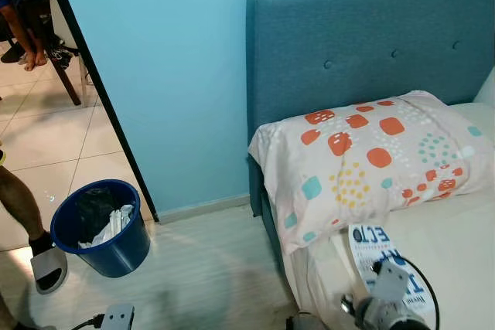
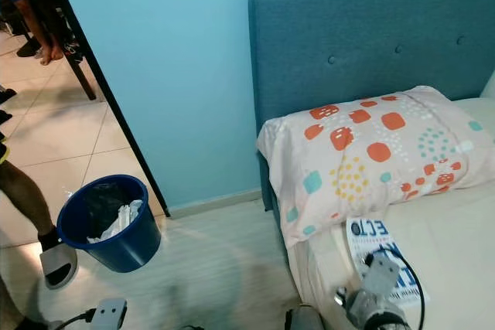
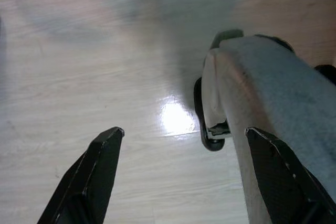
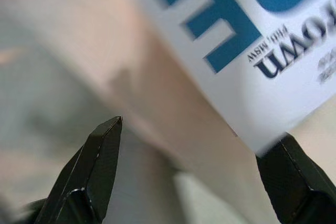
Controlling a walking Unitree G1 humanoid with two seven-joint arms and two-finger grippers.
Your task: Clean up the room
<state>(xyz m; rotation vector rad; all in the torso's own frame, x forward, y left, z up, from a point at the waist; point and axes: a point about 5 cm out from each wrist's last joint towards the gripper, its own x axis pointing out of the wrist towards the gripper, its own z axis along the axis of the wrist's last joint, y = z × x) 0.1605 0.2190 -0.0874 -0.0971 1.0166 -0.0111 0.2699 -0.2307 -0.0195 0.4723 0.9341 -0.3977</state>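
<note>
A white leaflet (image 1: pixel 370 246) with blue lettering lies on the cream sheet at the bed's near edge, just below the pillow. My right arm (image 1: pixel 384 303) reaches over it from the bottom of the picture. In the right wrist view the right gripper (image 4: pixel 197 145) is open, close above the bed's edge, with a corner of the leaflet (image 4: pixel 252 40) by one fingertip and nothing held. A blue bin (image 1: pixel 104 229) with crumpled white paper and a dark bag inside stands on the floor by the doorway. My left gripper (image 3: pixel 184 132) hangs open over the pale floor.
A patterned pillow (image 1: pixel 371 160) leans on the teal headboard (image 1: pixel 363 44). A person's leg in a grey slipper (image 1: pixel 46 264) stands just left of the bin. Another person sits on a chair (image 1: pixel 23 5) beyond the doorway. My own grey leg (image 3: pixel 273 108) is beside the left gripper.
</note>
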